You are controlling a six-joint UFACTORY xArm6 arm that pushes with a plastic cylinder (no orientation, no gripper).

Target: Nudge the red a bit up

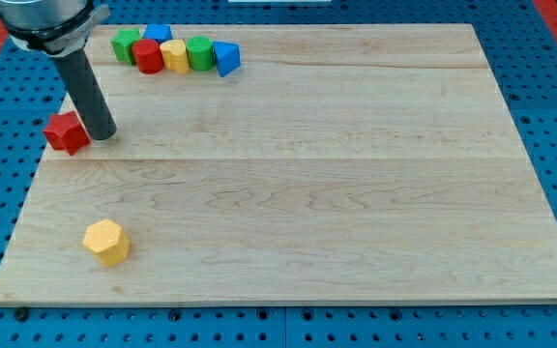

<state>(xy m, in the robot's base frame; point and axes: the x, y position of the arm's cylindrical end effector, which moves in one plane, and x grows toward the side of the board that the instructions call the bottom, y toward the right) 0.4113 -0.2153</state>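
Observation:
A red star-shaped block (65, 131) lies near the board's left edge. My tip (102, 133) rests on the board just to the right of it, touching or nearly touching its right side. A second red block, a cylinder (148, 55), stands in a row at the view's top left, between a green block (126, 44) and a yellow block (174, 56).
The row at the top also holds a blue block (158, 34), a green cylinder (199, 52) and a blue triangular block (225, 58). A yellow hexagonal block (106, 242) lies at the lower left. The wooden board (356, 193) sits on a blue perforated table.

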